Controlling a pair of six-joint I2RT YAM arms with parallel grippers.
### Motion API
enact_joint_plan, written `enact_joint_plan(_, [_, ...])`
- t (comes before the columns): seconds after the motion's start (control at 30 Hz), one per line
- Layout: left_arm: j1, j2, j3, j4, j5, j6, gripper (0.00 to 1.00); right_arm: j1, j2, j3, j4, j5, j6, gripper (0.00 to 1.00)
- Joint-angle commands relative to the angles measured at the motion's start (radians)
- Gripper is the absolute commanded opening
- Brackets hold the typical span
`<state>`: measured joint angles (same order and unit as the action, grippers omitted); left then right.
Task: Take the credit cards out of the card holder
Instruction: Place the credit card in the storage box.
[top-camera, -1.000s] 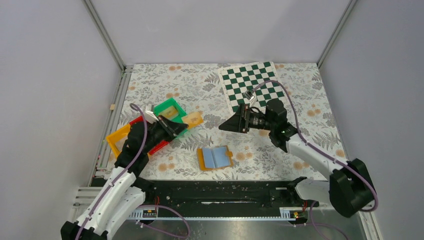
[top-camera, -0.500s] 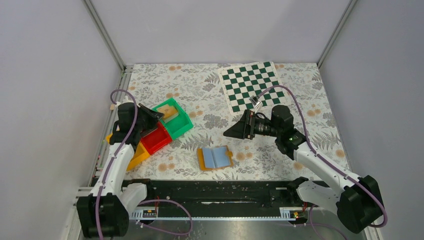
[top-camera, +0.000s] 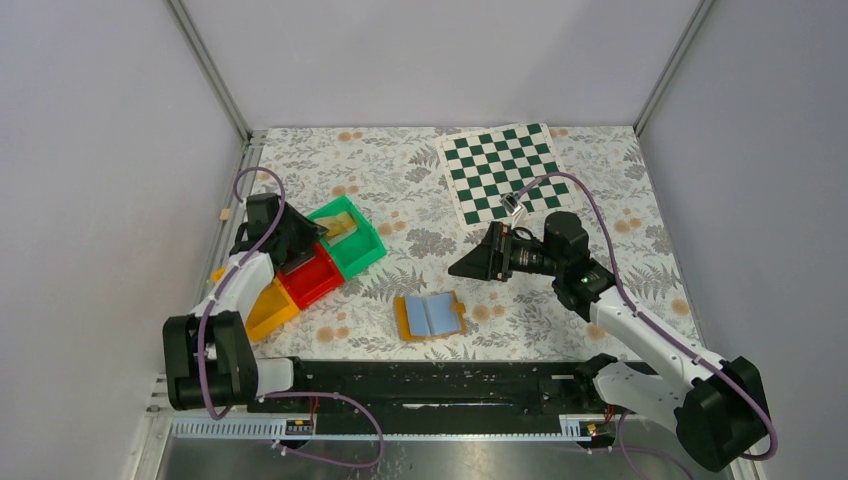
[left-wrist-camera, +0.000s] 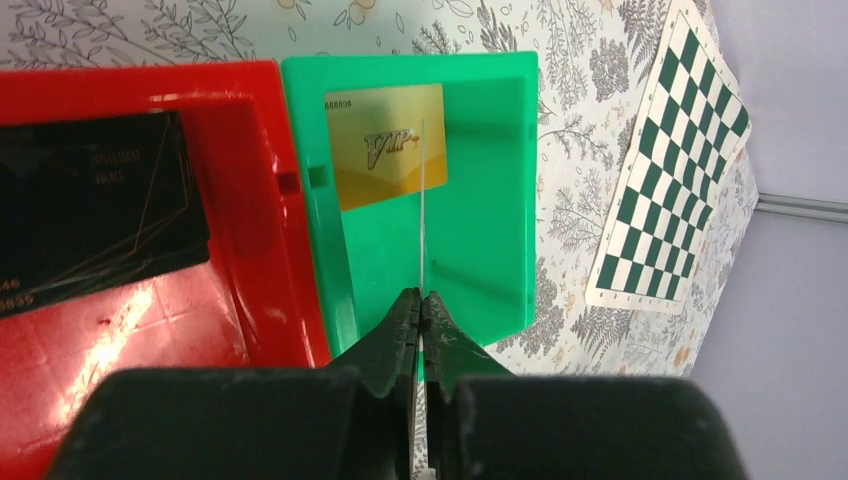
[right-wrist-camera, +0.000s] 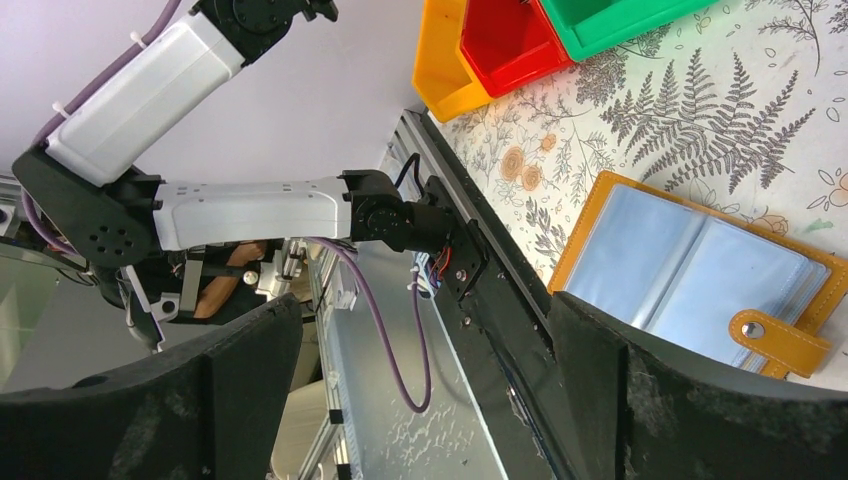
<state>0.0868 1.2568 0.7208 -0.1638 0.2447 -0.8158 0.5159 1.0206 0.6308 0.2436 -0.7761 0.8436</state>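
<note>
The card holder (top-camera: 430, 315) lies open and flat on the desk (top-camera: 400, 180), pale-blue inside up, to the right of the green bin (top-camera: 368, 250) and nearer the arm bases. Its long axis runs left to right, with the fold crossing it. The snap tab (right-wrist-camera: 775, 340) juts from the side turned away from that bin.

The right end effector (top-camera: 465, 265) hangs right of the green bin with its fingers spread wide. The left end effector (left-wrist-camera: 421, 300) is over the bin, pinched on a thin card (left-wrist-camera: 423, 200) seen edge-on. A gold card (left-wrist-camera: 385, 145) lies inside the bin. A red bin (top-camera: 315, 278) touches its left side and holds a black card (left-wrist-camera: 95, 210). An orange bin (top-camera: 258, 308) sits beyond the red one. The chessboard (top-camera: 500, 172) lies farther back and to the right.
</note>
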Motion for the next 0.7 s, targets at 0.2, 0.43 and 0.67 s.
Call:
enact_joint_plan(0.2, [0.01,0.125,0.095,0.172,0.029,-0.012,0.0,-0.002,-0.029,0.029,-0.001,0.012,-0.007,1.0])
enact_joint_plan(0.43, [0.01,0.174,0.142,0.154,0.023,-0.001,0.1,-0.003,-0.034,0.019,-0.006,0.012,-0.01,1.0])
enact_joint_plan(0.67, [0.008,0.167,0.159,0.085,-0.018,0.033,0.17,-0.003,-0.033,0.022,-0.002,0.019,-0.007,0.99])
